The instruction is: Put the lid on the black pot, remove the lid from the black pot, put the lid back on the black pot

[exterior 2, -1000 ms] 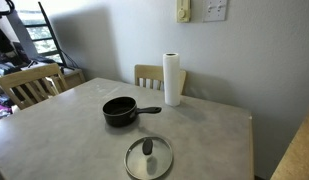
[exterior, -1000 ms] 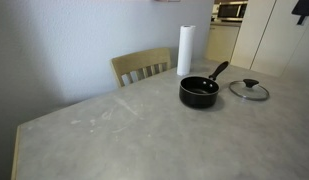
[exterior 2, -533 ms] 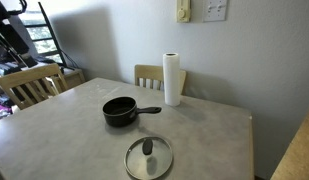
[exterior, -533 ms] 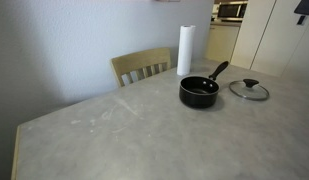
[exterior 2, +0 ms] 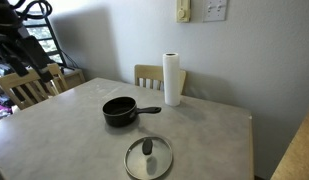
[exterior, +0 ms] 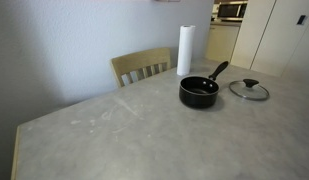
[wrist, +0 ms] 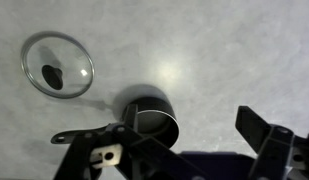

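One black pot (exterior: 199,92), uncovered, on grey table (exterior: 104,135); one glass lid (exterior: 248,90) flat near it, not touching. Gripper (wrist: 159,140) high up, off to one side of both, jaws wide, holding nothing. Step judged: first covering, not yet begun. Next calls for descent onto lid's black knob (wrist: 51,73), then pinch

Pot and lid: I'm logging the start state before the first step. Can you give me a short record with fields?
pot: black, uncovered, standing on the table, handle angled up
lid: flat on the table beside the pot, knob up, not touching it
gripper: open, empty, high up, off to one side of the pot
paper towel roll: upright on the table, apart from the pot
progress: lid not yet on the pot
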Controlling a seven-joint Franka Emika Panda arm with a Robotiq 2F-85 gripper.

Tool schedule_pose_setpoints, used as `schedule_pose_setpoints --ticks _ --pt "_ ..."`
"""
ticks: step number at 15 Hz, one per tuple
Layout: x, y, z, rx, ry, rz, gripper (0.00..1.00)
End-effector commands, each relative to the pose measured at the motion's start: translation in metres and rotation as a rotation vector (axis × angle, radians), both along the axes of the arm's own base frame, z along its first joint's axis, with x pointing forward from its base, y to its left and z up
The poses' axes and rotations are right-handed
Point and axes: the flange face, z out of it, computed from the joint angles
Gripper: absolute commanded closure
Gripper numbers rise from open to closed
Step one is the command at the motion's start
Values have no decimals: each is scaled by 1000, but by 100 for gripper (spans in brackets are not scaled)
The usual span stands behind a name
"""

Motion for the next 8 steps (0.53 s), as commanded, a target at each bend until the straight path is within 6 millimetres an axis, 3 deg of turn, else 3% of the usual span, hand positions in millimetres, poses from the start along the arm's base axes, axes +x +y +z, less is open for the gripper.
schedule_pose_setpoints --ticks 1,4,5,6,8 --pt "-12 -52 -17 -52 33 8 0" --pt "-20 -88 -25 -109 65 16 0" --pt "-25 -94 -24 -123 74 24 0" --pt "-21 -82 -17 -97 44 0 0" --pt "-24 -91 -19 -108 51 3 0"
